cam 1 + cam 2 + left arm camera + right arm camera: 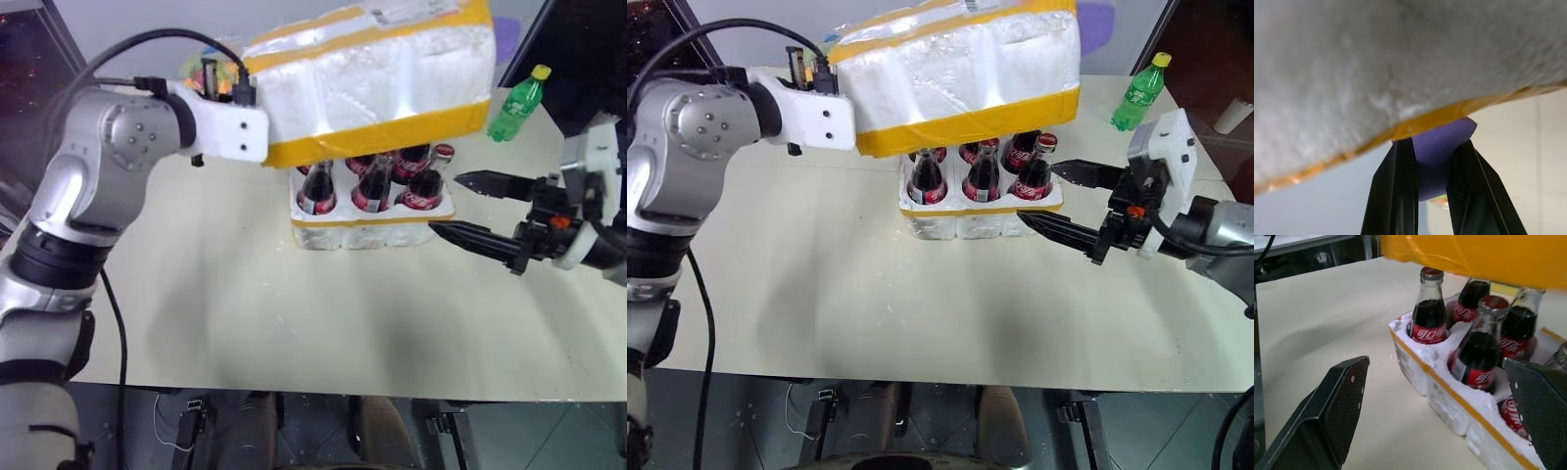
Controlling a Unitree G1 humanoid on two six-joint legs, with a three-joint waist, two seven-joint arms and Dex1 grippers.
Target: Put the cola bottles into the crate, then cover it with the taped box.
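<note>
The robot's left gripper (1425, 196) is pinching a purple piece by the white foam box wrapped in wide yellow tape bands (377, 83), fingers pressed together on that piece, and is holding the box in the air, tilted, just above the crate; the box's lower yellow band is hanging over the red caps of the rear bottles, though I cannot tell whether it is touching them.

The white foam crate with bottle wells and a yellow tape strip (367, 223) is sitting on the pale tabletop (245, 313) near its far middle; the small glass cola bottles with red caps and red labels (318, 188) are standing upright in its wells, the front three showing plainly, the rear ones partly hidden under the box.

The right gripper (460, 206) is hovering level just beside the crate's right end, its two black fingers spread wide and clasping nothing; one finger (1334, 406) is lying alongside the crate's near wall, apart from it, while the other is reaching toward the bottles at the right end.

A green plastic bottle with a yellow cap (517, 103) is standing at the far right of the table, well apart from the crate; the purple (1442, 152) piece is showing between the left fingers, beyond the box.
</note>
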